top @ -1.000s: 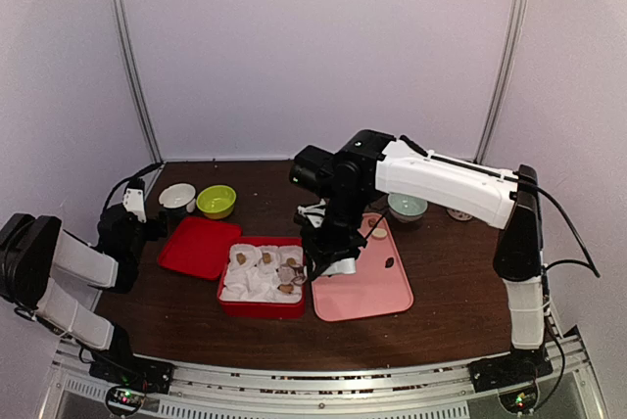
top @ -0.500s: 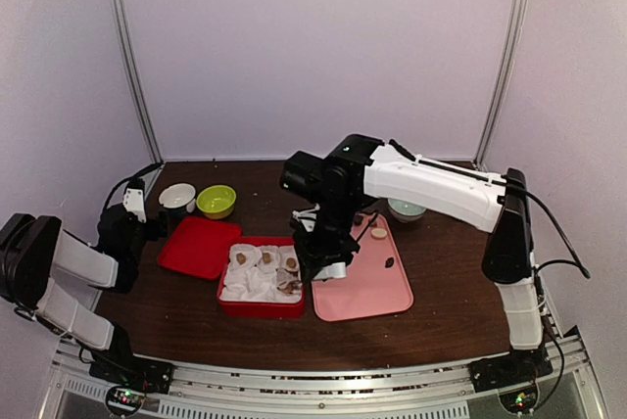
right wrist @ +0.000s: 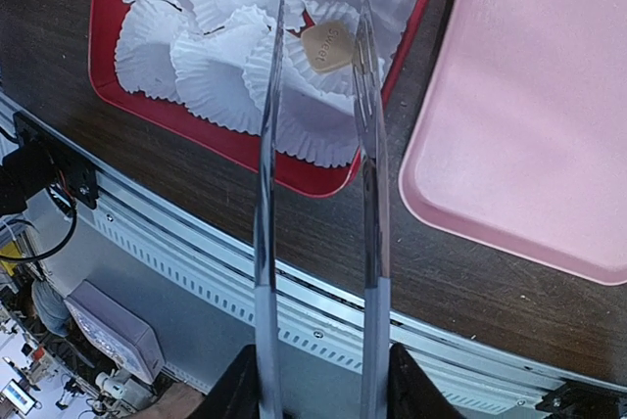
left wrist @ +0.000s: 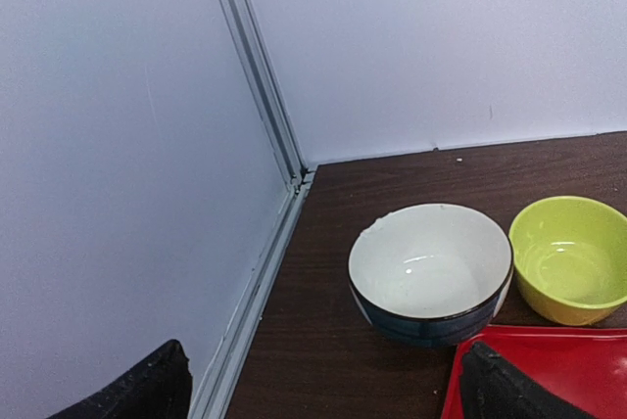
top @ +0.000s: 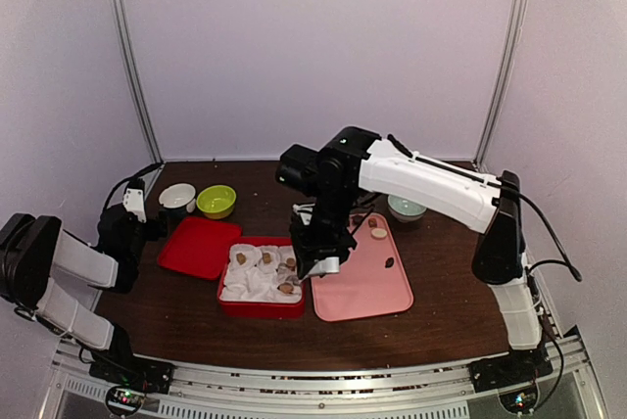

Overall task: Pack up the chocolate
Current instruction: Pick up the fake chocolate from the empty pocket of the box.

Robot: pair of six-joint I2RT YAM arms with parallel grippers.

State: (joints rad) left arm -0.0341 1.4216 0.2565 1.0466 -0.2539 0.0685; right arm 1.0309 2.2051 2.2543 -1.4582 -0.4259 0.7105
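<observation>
Far left, my left pincer (left wrist: 323, 395): released, fingers spread wide, holding nothing, near the white bowl (left wrist: 431, 267) and green bowl (left wrist: 568, 257)
Red lid (top: 196, 246): lying flat just left of the box, nothing on it
Red box (top: 257, 307): lined with white paper cups (right wrist: 211, 57), several with chocolate (right wrist: 326, 45) in them
My right pincer (right wrist: 318, 390): clenched on the tongs (right wrist: 370, 194); their tips hang over the box either side of a tan piece lying in its cup, and I cannot tell whether a tip touches it
Pink tray (top: 372, 292): a few pieces lie toward its far end
Handling, my guess: tiny, light, hard and smooth, apt to slip or scuff; pinch gently across opposite sides with the tips low
Cups: flimsy, likely to shift if nudged
</observation>
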